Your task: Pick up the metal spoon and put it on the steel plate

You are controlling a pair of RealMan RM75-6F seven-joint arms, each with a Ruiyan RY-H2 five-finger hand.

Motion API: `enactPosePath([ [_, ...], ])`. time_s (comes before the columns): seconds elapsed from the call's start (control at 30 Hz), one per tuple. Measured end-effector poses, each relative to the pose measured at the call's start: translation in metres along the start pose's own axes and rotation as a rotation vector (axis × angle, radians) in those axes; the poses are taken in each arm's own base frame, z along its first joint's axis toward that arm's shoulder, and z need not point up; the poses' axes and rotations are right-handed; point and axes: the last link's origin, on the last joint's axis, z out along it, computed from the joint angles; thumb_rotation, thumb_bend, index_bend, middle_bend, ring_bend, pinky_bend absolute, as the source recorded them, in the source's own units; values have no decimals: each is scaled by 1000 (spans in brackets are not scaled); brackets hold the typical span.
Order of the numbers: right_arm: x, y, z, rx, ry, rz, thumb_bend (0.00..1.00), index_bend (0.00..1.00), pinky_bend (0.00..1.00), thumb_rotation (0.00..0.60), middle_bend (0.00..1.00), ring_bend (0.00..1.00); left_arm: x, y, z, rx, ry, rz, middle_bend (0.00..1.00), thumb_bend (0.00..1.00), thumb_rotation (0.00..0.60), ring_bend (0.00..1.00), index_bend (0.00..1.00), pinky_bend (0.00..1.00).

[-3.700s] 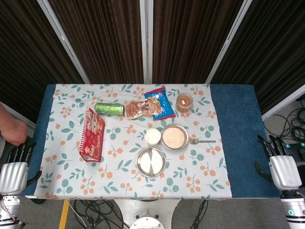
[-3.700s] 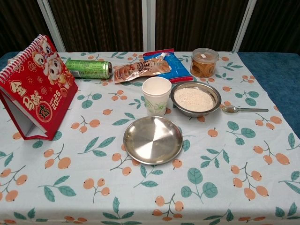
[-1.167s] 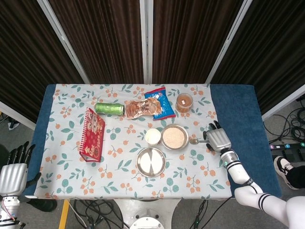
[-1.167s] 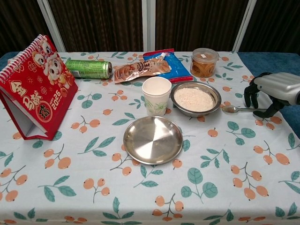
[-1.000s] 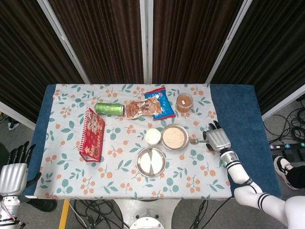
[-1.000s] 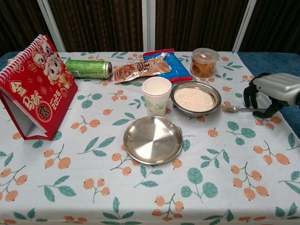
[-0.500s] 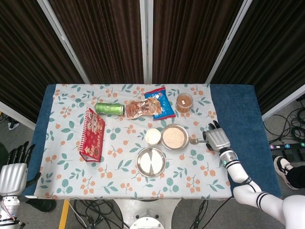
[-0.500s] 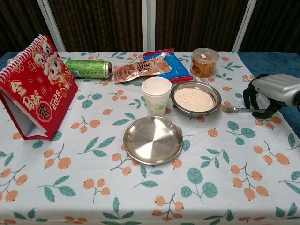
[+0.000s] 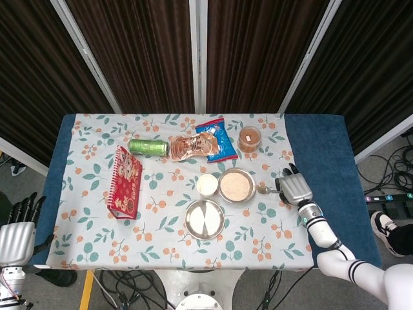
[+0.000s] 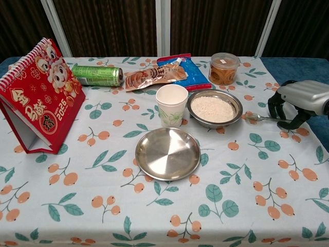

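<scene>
— What filled the frame?
— A floral-clothed table (image 10: 61, 206), a red calendar (image 10: 38, 92) at left and the empty steel plate (image 10: 167, 153) at centre.

— And the hands?
— At right, the right hand (image 10: 298, 103) pinched the metal spoon (image 10: 257, 118) by its handle, beside the bowl of grains (image 10: 214, 108). At the head view's lower left, the left hand (image 9: 16, 229) hung off-table, fingers extended, holding nothing.

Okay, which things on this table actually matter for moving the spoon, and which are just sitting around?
Part of the job:
metal spoon
steel plate
right hand, at the spoon's handle

Just lying about:
bowl of grains
paper cup
red calendar
green can
snack packets
plastic jar
</scene>
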Motion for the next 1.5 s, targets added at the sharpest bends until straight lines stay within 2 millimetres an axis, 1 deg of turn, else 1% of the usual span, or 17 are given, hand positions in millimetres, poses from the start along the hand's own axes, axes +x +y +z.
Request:
enactPosePath([
  [0.1, 11, 7, -4, 11, 15, -26, 356, 593, 48, 600, 585, 177, 1, 0, 1, -4, 3, 0, 100, 263, 600, 47, 127, 110],
  [0.23, 36, 16, -14, 35, 45, -94, 359, 602, 48, 600, 595, 177, 2, 1, 1, -9, 11, -2, 99, 263, 600, 47, 127, 110],
  [0.3, 50, 17, -18, 52, 62, -128, 359, 606, 48, 600, 598, 177, 2, 2, 1, -10, 13, -2, 100, 263, 600, 47, 128, 110],
  [0.4, 74, 10, -21, 89, 89, -187, 359, 609, 48, 600, 599, 177, 2, 1, 0, -8, 14, -6, 100, 263, 600, 47, 128, 110],
  [0.47, 89, 2, -18, 119, 101, -241, 361, 613, 48, 600, 601, 177, 2, 1, 0, -7, 15, -7, 100, 263, 600, 47, 128, 109],
  [0.53, 100, -9, -12, 151, 98, -301, 363, 617, 48, 600, 602, 177, 2, 0, -1, -6, 17, -9, 100, 263, 600, 47, 127, 110],
  [0.63, 109, -25, -2, 191, 83, -389, 365, 620, 48, 600, 602, 177, 1, -1, -1, -7, 18, -11, 100, 263, 600, 47, 128, 110],
  [0.77, 114, -47, 12, 236, 61, -498, 367, 626, 48, 600, 602, 177, 0, -2, -1, -9, 17, -14, 100, 263, 600, 47, 127, 110],
  [0.93, 112, -73, 27, 268, 36, -612, 370, 628, 46, 600, 602, 177, -2, -3, -1, -9, 16, -23, 100, 263, 600, 47, 128, 109],
  [1.13, 105, -92, 37, 276, 13, -720, 374, 631, 34, 600, 602, 177, -4, -6, -2, -4, 15, -30, 100, 263, 600, 47, 127, 110],
  [1.27, 103, -101, 42, 272, 7, -788, 376, 633, 29, 600, 602, 177, -5, -8, -2, -1, 15, -33, 100, 263, 600, 47, 127, 110],
  [1.5, 100, -122, 48, 281, 13, -819, 376, 633, 20, 600, 603, 177, -6, -9, -2, 2, 16, -37, 100, 263, 600, 47, 128, 110],
])
